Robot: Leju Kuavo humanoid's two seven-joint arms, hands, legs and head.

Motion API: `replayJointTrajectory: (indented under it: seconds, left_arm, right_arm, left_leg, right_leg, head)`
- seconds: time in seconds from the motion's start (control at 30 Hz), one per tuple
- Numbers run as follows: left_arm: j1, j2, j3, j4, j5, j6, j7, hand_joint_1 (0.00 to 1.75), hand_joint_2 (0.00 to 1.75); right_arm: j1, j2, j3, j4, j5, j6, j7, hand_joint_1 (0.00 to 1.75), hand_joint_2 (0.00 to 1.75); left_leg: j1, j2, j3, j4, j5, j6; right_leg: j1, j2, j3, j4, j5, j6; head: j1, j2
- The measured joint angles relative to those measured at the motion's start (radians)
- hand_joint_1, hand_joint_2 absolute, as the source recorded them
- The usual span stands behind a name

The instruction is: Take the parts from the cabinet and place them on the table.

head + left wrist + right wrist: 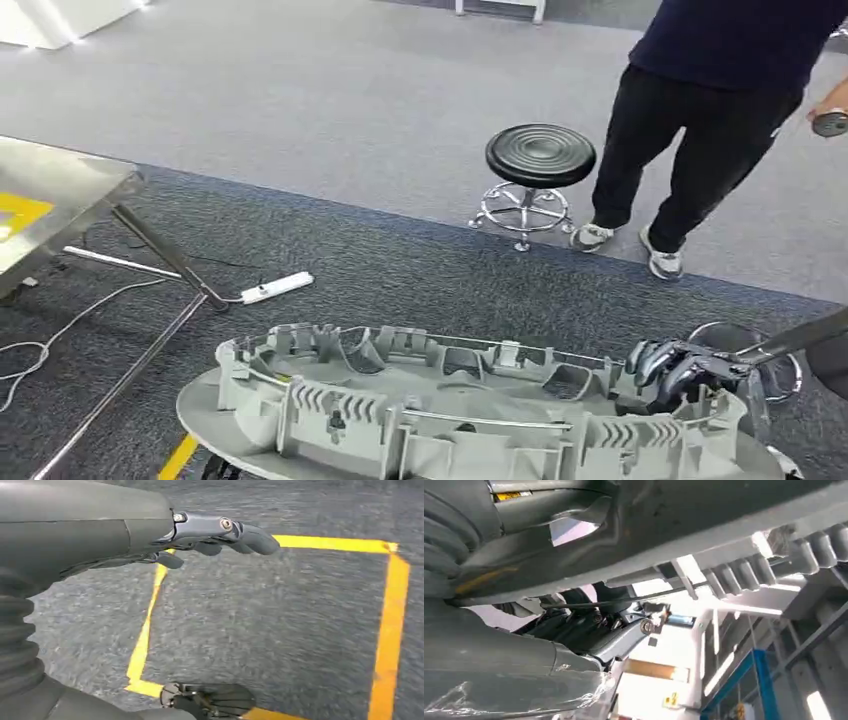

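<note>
A large grey ribbed plastic part [450,415] lies across the bottom of the head view, carried above the dark carpet. My right hand [680,370] grips its right end, with the dark fingers wrapped over the rim. In the right wrist view the same part [684,525] sits against my right hand [589,630], whose fingers are curled on its edge. My left hand [220,532] hangs over the floor, its fingers stretched out with nothing in them. The steel table [60,190] stands at the left.
A person [700,120] in dark clothes stands at the back right beside a black round stool [540,160]. A second chrome stool base [740,345] is by my right hand. A white power strip [275,288] with cables lies near the table leg. Yellow tape lines [390,630] mark the carpet.
</note>
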Motion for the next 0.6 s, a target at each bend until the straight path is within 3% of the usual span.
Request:
replayJointTrajectory:
  seconds: [0.1,0.13,0.17,0.2,0.27,0.3,0.33,0.37,0.43,0.47,0.5,0.53,0.6]
  left_arm:
    - [0.013,-0.004,-0.003,0.000,-0.010,-0.011,0.000,0.00,1.75]
    - [0.016,-0.004,-0.005,0.000,-0.016,-0.010,0.000,0.00,1.75]
    - [0.016,-0.004,-0.008,0.000,-0.020,-0.008,0.000,0.00,1.75]
    - [0.011,-0.004,-0.013,0.000,-0.025,-0.007,0.000,0.00,1.75]
    - [0.004,-0.005,-0.020,0.000,-0.029,-0.005,0.000,0.00,1.75]
    - [0.005,-0.006,-0.021,0.000,-0.029,-0.005,0.001,0.00,1.75]
    - [0.007,-0.005,-0.021,0.000,-0.030,-0.003,0.003,0.00,1.75]
    - [0.010,-0.005,-0.022,0.000,-0.029,-0.001,0.005,0.00,1.75]
    - [0.014,0.000,-0.022,0.000,-0.029,0.002,0.005,0.00,1.75]
    - [0.014,0.002,-0.022,0.000,-0.028,0.004,0.006,0.00,1.75]
    - [0.012,0.002,-0.022,0.000,-0.027,0.004,0.006,0.00,1.75]
    - [0.011,0.002,-0.022,0.000,-0.027,0.005,0.006,0.00,1.75]
    - [0.021,0.005,-0.022,0.000,-0.022,0.007,0.008,0.00,1.75]
  right_arm:
    - [-0.010,-0.016,0.004,0.000,-0.005,0.000,0.003,1.75,1.75]
    - [-0.015,-0.021,0.008,0.000,-0.007,0.001,0.004,1.75,1.75]
    - [-0.021,-0.023,0.013,0.001,-0.011,0.003,0.007,1.75,1.75]
    - [-0.025,-0.023,0.015,0.001,-0.016,0.003,0.006,1.75,1.75]
    - [-0.027,-0.025,0.018,0.003,-0.024,0.004,0.007,1.75,1.75]
    - [-0.029,-0.026,0.020,0.005,-0.027,0.004,0.008,1.75,1.75]
    - [-0.029,-0.027,0.024,0.008,-0.029,0.005,0.009,1.75,1.75]
    - [-0.029,-0.027,0.026,0.009,-0.032,0.006,0.008,1.75,1.75]
    - [-0.032,-0.028,0.033,0.008,-0.036,0.009,0.008,1.75,1.75]
    - [-0.033,-0.029,0.035,0.008,-0.037,0.009,0.008,1.75,1.75]
    - [-0.031,-0.030,0.037,0.008,-0.039,0.008,0.006,1.75,1.75]
    - [-0.030,-0.031,0.037,0.008,-0.040,0.005,0.006,1.75,1.75]
    - [-0.031,-0.032,0.041,0.008,-0.040,0.003,0.006,1.75,1.75]
  left_leg:
    - [0.011,-0.037,-0.016,-0.010,0.017,-0.024]
    - [0.012,-0.031,-0.019,-0.006,0.012,-0.027]
    - [0.004,0.035,-0.029,0.016,-0.009,-0.029]
    - [0.003,0.073,-0.058,0.074,-0.047,-0.031]
    - [0.004,0.100,-0.130,0.231,-0.120,-0.035]
    - [0.004,0.104,-0.158,0.296,-0.139,-0.037]
    - [0.004,0.105,-0.160,0.303,-0.130,-0.038]
    - [0.004,0.105,-0.141,0.270,-0.103,-0.038]
    - [0.004,0.125,-0.053,0.110,-0.023,-0.035]
    - [0.001,0.173,-0.007,0.031,0.002,-0.032]
    - [-0.008,0.188,0.007,-0.008,-0.012,-0.032]
    - [-0.006,0.179,0.002,-0.002,-0.011,-0.021]
    - [-0.010,0.156,-0.003,-0.003,-0.012,-0.012]
  right_leg:
    - [0.011,-0.034,-0.004,0.011,0.005,-0.011]
    - [0.004,-0.051,-0.001,-0.001,0.011,-0.021]
    - [0.008,-0.065,0.001,-0.003,0.014,-0.028]
    - [0.011,-0.081,0.001,-0.004,0.014,-0.035]
    - [0.015,-0.117,0.000,-0.004,0.012,-0.038]
    - [0.016,-0.135,0.000,-0.003,0.011,-0.040]
    - [0.017,-0.151,0.000,-0.003,0.011,-0.040]
    - [0.017,-0.163,0.000,-0.003,0.010,-0.040]
    - [0.016,-0.187,0.004,-0.002,0.008,-0.037]
    - [0.018,-0.198,0.007,-0.002,0.005,-0.033]
    - [0.028,-0.207,0.004,0.008,-0.001,-0.025]
    - [0.030,-0.217,0.004,0.005,-0.001,-0.022]
    - [0.029,-0.240,0.012,0.000,-0.003,-0.016]
  head:
    - [0.000,0.000]
    - [0.000,0.000]
    - [-0.003,0.000]
    - [-0.010,0.000]
    - [-0.009,0.000]
    - [-0.010,0.000]
    - [-0.009,0.000]
    - [-0.010,0.000]
    - [-0.010,0.000]
    - [-0.010,0.000]
    - [-0.013,0.000]
    - [-0.008,0.000]
    - [-0.005,0.000]
